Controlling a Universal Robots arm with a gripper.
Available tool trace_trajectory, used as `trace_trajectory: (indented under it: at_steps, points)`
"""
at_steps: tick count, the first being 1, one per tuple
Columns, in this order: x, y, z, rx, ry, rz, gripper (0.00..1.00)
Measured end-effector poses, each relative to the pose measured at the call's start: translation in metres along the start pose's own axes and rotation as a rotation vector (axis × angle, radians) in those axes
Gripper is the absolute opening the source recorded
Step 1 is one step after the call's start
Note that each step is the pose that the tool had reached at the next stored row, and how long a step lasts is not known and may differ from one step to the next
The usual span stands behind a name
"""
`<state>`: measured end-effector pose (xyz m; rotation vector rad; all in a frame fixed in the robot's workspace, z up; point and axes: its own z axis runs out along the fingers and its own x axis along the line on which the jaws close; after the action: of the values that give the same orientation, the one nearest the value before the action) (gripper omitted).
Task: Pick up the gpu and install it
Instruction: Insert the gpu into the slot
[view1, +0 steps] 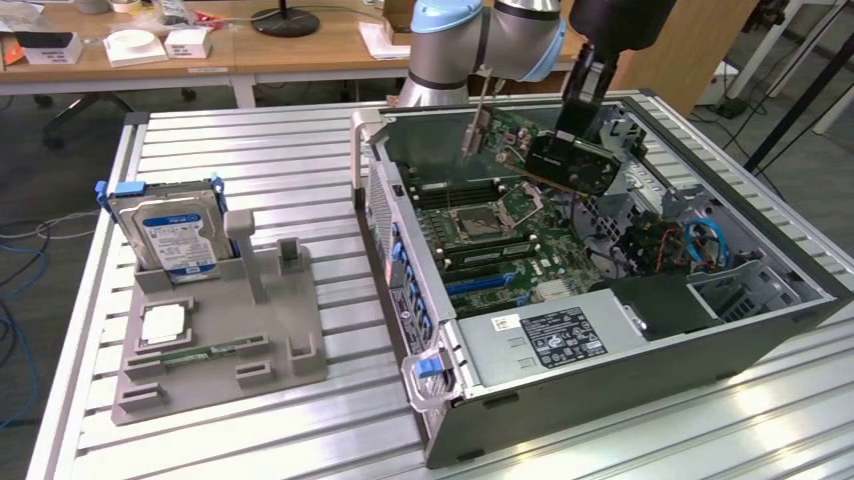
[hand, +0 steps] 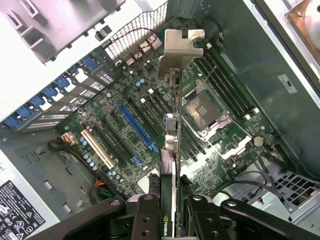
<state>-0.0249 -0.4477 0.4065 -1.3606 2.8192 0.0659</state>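
Table (view1: 240, 150): ribbed aluminium slats, pale and matte, carrying everything else.
Computer case (view1: 747, 330): dark steel tower lying on its side, open face up, at 3 o'clock from the table's middle in the exterior view.
Motherboard (view1: 494, 240): green board on the case floor, crowded with long slots and a square metal socket (hand: 205, 107).
Holder (view1: 240, 330): grey moulded block with upright posts, at 9 o'clock from the case.
Hard drive (view1: 167, 230): silver box with a blue-white label, standing on edge at the holder's 11 o'clock corner.
Gpu (view1: 567, 165): thin flat card, black face on a green board with a silver bracket, tilted in the air at 12 o'clock over the motherboard, seemingly clear of it.
Gripper (hand: 170, 215): black jointed fingers (hand: 145, 220) clamped narrowly on the gpu's two faces.
Blue slot (hand: 137, 127): long, glossy plastic, beside the card's edge.
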Motion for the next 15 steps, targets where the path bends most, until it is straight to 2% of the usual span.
trace_trajectory:
  at_steps: [15]
  points:
    - [0.0,0.0,0.0,-0.0014,0.0017,-0.051,0.26]
